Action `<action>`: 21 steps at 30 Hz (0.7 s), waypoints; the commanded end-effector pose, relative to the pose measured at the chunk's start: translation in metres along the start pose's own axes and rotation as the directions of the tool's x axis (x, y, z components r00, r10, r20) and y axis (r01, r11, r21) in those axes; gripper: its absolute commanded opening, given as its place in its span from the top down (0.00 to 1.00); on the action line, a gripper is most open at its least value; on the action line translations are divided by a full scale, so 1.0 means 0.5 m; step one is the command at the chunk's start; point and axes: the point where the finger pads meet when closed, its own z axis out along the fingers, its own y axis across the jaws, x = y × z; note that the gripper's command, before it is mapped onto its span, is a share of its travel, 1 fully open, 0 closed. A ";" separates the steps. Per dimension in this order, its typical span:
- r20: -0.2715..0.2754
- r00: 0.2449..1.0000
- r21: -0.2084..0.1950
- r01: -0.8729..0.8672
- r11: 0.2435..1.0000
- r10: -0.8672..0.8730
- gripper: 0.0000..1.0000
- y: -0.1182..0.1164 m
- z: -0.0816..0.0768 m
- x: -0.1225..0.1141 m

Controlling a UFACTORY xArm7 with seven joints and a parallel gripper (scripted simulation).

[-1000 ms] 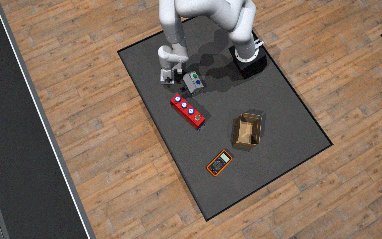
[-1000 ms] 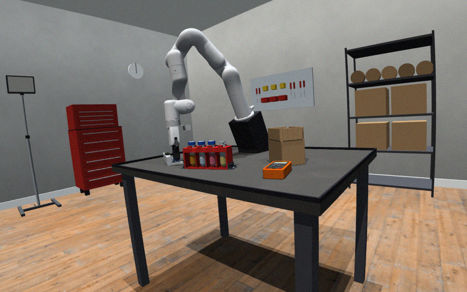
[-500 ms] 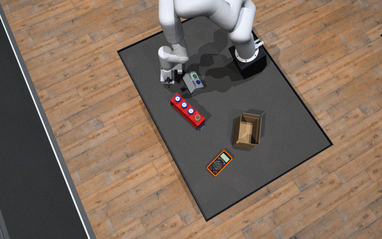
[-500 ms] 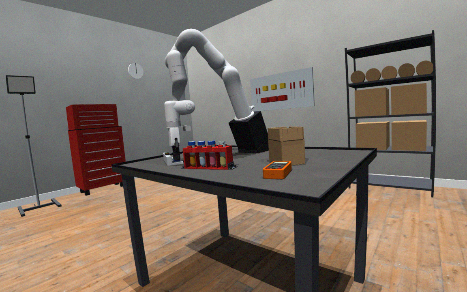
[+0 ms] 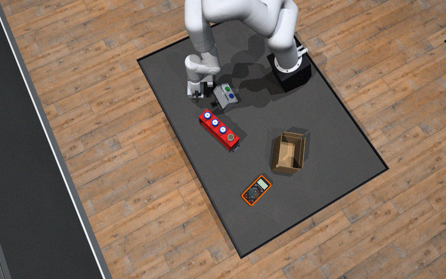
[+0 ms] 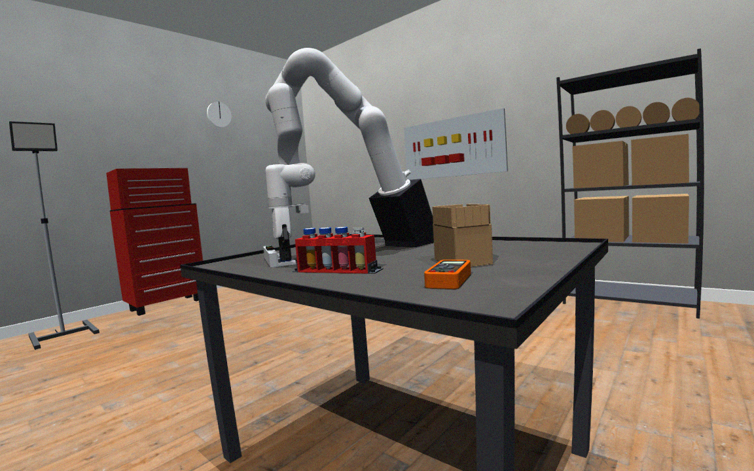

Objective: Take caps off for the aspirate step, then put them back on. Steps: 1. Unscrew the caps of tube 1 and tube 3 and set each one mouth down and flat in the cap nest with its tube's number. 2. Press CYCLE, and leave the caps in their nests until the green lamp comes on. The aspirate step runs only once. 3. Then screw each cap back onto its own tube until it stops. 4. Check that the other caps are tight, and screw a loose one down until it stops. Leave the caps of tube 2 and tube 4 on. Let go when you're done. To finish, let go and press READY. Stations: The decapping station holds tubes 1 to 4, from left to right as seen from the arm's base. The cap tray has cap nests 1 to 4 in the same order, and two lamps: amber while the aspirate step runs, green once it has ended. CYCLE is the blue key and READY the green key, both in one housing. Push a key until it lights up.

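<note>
The red decapping station (image 5: 218, 129) holds four tubes. Three carry blue caps (image 5: 215, 122). The tube at the end nearest the cardboard box (image 5: 230, 136) is open and has no cap. My gripper (image 5: 196, 95) points down over the white cap tray (image 6: 277, 256) at the table's far left edge, and the arm hides most of the tray from above. The gripper is shut on a cap, and the dark fingers (image 6: 283, 241) hide it. The grey key housing (image 5: 225, 96) sits beside the tray, with the green key (image 5: 227, 88) and the blue key (image 5: 231, 95) unlit.
An open cardboard box (image 5: 288, 152) stands right of the station. An orange multimeter (image 5: 256, 190) lies nearer the front edge. The arm's black base (image 5: 289, 71) is at the back. The tray is close to the table edge.
</note>
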 end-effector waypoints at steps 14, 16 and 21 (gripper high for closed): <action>0.003 1.000 0.001 0.000 1.000 0.000 0.54 0.000 -0.001 -0.003; 0.003 1.000 0.001 0.000 1.000 0.000 0.54 0.000 -0.001 -0.003; 0.003 1.000 0.001 0.000 1.000 0.000 0.54 0.000 -0.051 -0.003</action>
